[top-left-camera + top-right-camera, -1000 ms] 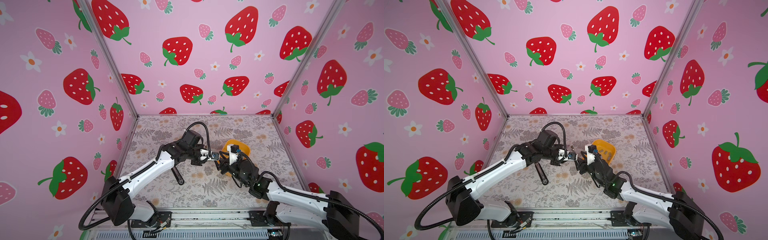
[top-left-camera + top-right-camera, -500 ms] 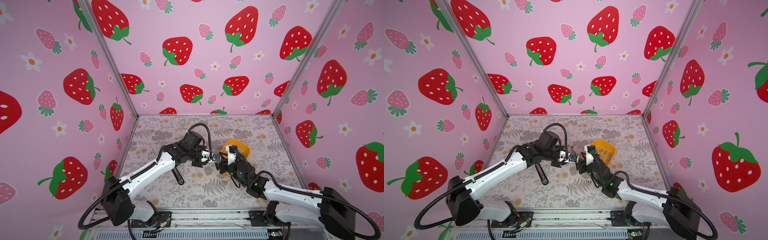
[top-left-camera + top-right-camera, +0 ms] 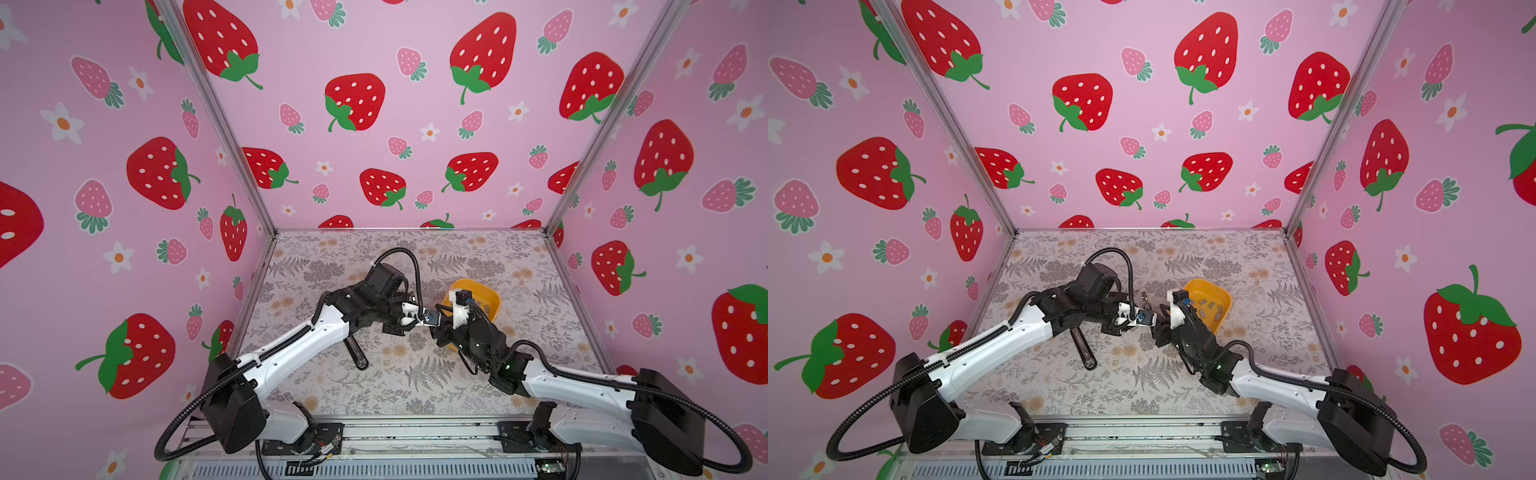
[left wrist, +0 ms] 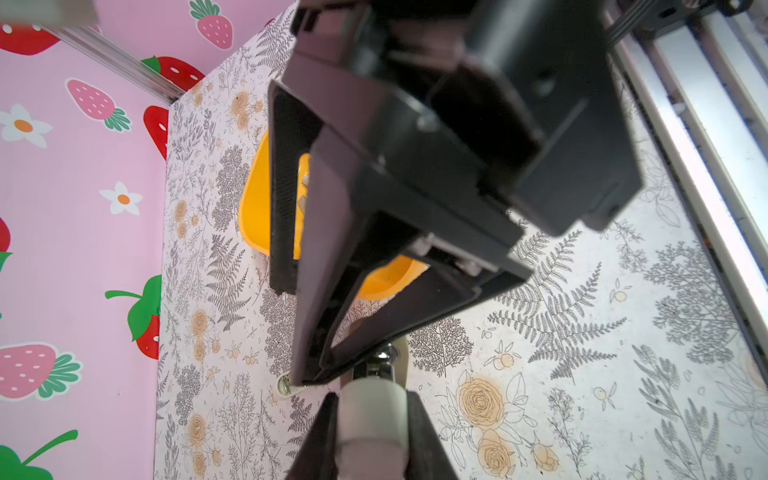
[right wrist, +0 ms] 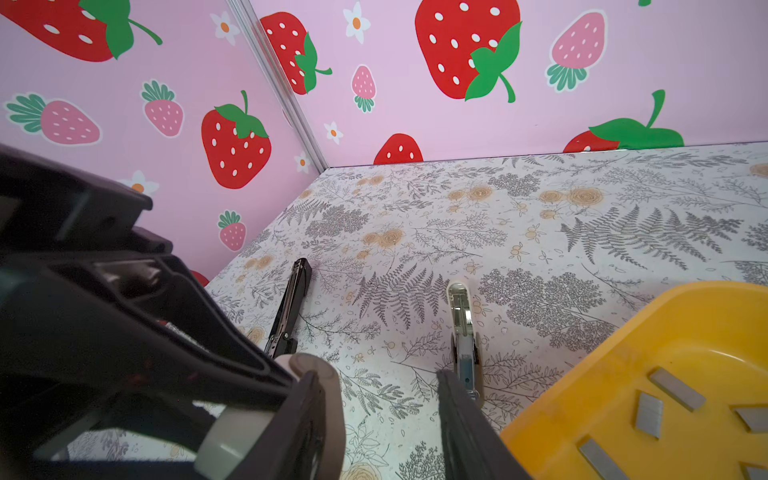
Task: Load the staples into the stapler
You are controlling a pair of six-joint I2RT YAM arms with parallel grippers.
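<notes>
As the right gripper (image 5: pixel 378 386) hung half-open and empty just beside the yellow bowl (image 5: pixel 602 374), the staples (image 5: pixel 677 390) lay scattered inside it, nearest that arm.

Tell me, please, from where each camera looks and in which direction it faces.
Top views: high at the front, facing down and inward over the table; left arm and right arm show whole.
Left wrist: on the left arm, facing along the left tool, shut on a white piece, toward the tray; the right arm blocks the middle.
Right wrist: on the right arm, facing past the open right tool toward the black stapler and far left corner; the left arm shows.
Shared: all views show the tray.
</notes>
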